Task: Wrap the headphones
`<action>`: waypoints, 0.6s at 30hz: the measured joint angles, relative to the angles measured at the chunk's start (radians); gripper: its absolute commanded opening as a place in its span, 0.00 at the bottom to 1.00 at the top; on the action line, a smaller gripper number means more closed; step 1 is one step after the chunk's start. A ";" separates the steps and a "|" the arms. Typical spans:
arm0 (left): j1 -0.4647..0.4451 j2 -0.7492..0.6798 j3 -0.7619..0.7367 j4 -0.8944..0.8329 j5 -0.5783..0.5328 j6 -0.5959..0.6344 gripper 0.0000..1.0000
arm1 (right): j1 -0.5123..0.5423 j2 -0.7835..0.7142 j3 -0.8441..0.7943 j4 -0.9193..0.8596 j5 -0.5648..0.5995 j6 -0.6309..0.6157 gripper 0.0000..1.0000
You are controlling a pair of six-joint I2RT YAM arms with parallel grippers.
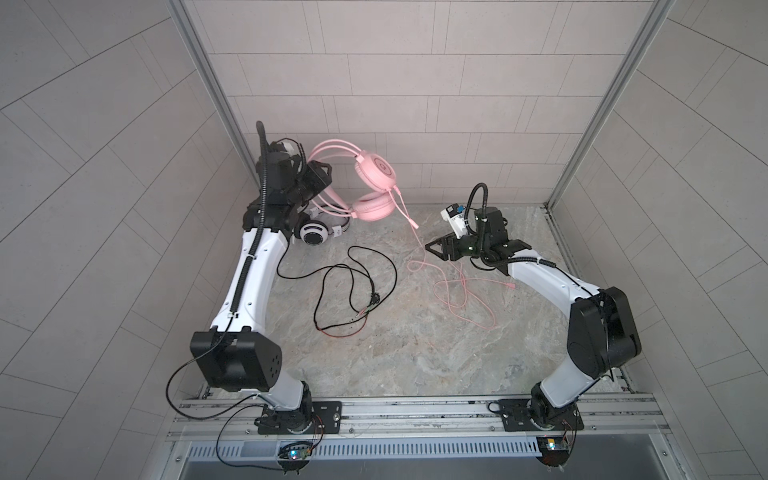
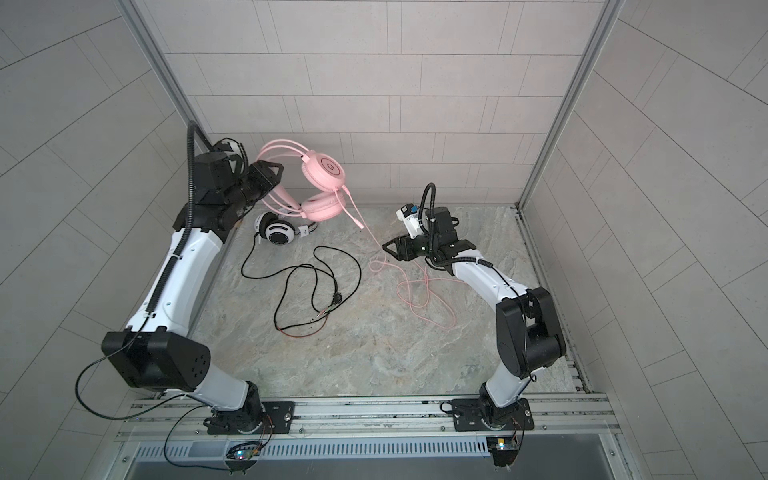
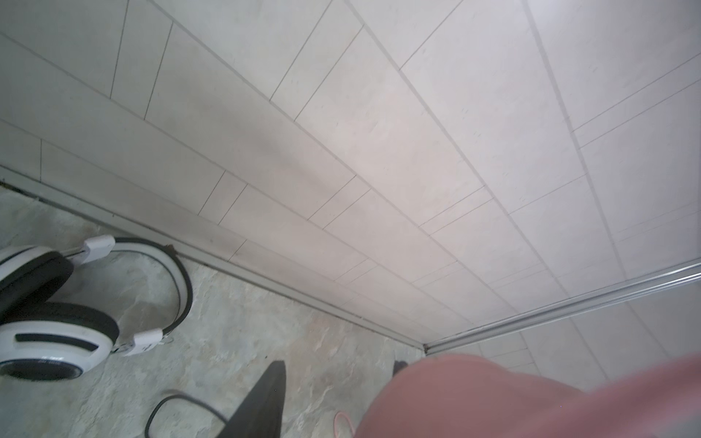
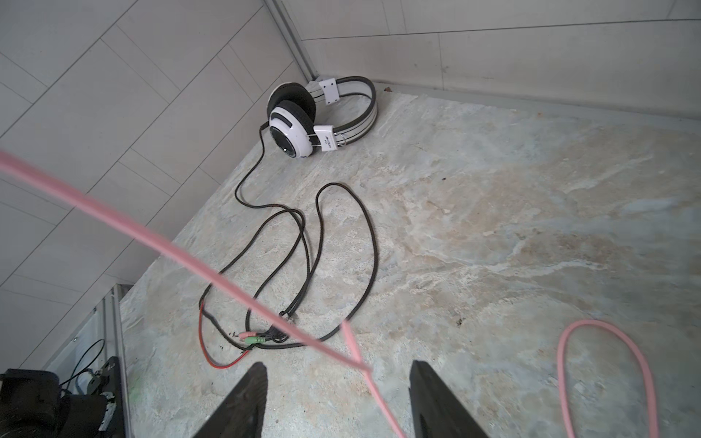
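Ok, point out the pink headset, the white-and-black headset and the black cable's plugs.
pink headset (image 1: pixel 377 166): in a top view, upper ear cup's outer face
white-and-black headset (image 4: pixel 297 132): right wrist view, white ear-cup shell
black cable's plugs (image 4: pixel 251 337): right wrist view, coloured jack ends

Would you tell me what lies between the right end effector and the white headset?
In the right wrist view: the black cable in loose loops, with the pink cable crossing nearer.
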 measured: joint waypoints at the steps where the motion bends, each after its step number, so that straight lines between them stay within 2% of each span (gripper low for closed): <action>1: 0.006 0.013 0.039 -0.009 -0.001 -0.012 0.00 | 0.000 0.000 0.000 0.009 -0.013 0.003 0.63; 5: 0.020 0.024 0.072 -0.027 0.008 -0.059 0.00 | 0.001 0.000 -0.018 0.058 -0.035 0.020 0.64; 12: 0.025 0.032 0.072 -0.126 0.007 -0.056 0.00 | 0.022 0.024 -0.033 0.099 -0.043 0.027 0.67; 14: 0.025 0.032 0.079 -0.142 0.006 -0.056 0.00 | 0.037 0.039 -0.037 0.117 -0.052 0.029 0.72; 18: 0.026 0.060 0.193 -0.224 0.006 -0.038 0.00 | 0.094 0.071 -0.060 0.114 -0.065 0.011 0.75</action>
